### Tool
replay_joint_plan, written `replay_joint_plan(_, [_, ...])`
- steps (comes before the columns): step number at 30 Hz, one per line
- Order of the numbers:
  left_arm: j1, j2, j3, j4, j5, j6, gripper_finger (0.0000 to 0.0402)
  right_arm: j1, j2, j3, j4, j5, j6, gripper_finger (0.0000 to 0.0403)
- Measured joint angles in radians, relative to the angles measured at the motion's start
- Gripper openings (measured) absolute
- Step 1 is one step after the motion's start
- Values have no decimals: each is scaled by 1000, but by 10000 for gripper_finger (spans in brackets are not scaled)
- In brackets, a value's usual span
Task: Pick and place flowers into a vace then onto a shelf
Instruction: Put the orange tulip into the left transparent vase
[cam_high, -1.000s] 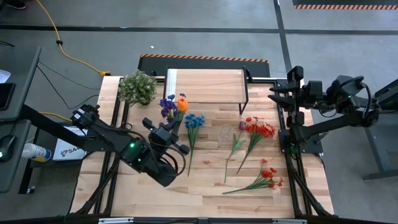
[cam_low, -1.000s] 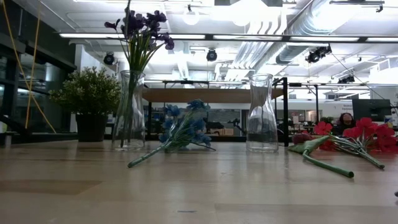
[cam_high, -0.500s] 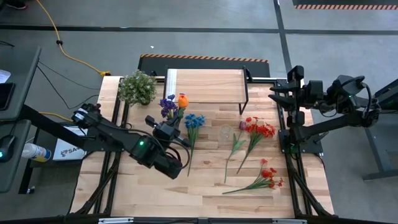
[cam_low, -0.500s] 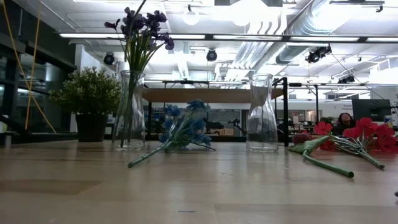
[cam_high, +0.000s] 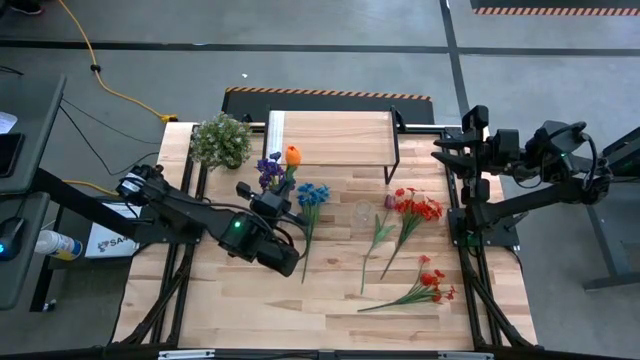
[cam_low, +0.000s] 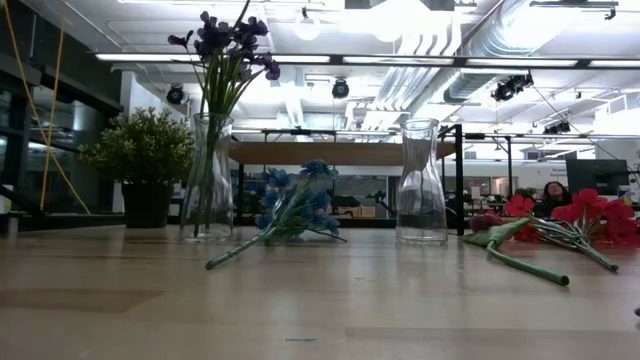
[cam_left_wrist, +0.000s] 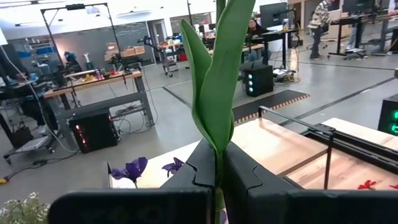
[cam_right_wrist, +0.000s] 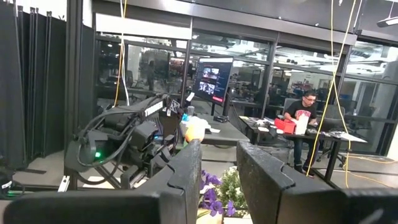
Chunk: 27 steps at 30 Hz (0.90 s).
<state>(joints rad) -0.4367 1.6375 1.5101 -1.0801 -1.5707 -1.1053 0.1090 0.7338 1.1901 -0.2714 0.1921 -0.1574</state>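
Observation:
My left gripper (cam_high: 272, 203) is shut on an orange flower whose bloom (cam_high: 293, 154) stands above a glass vase (cam_low: 210, 175) holding purple flowers (cam_high: 270, 172). Its green leaf (cam_left_wrist: 214, 81) rises between the fingers in the left wrist view. An empty glass vase (cam_low: 421, 182) stands mid-table. Blue flowers (cam_high: 312, 195) and red flowers (cam_high: 418, 208) lie flat on the table, with more red ones (cam_high: 432, 280) nearer the front. The shelf (cam_high: 330, 138) stands at the far edge. My right gripper (cam_right_wrist: 219, 168) hangs open, raised at the table's right edge. My left gripper pinches the orange flower's green stem (cam_left_wrist: 217, 171), just under its long leaf, between its two fingers. The fingers reach in level and lie across the stem. The flower stands upright, its leaf and bloom above the fingers; the stem below the fingers reaches down to the vase.
A bushy potted plant (cam_high: 221, 140) stands at the far left corner. A dark maroon bloom (cam_high: 389, 201) lies beside the red flowers. The near half of the tabletop (cam_high: 320, 300) is mostly bare wood.
My left gripper has carried the orange flower toward the far edge, closer to the vase with the purple flowers, and a little downward. The flower has stayed upright in the hold.

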Motion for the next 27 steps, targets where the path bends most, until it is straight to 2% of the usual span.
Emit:
replay_joint_plan(13, [-1, 0, 32, 6, 0, 2, 40, 0, 0, 0, 2, 42, -8, 94])
replay_joint_plan(18, [12, 0, 53, 5, -3, 56, 41, 0, 0, 0, 1, 42, -8, 94])
replay_joint_plan(27, [61, 0, 19, 6, 1, 44, 40, 0, 0, 0, 0, 41, -8, 94])
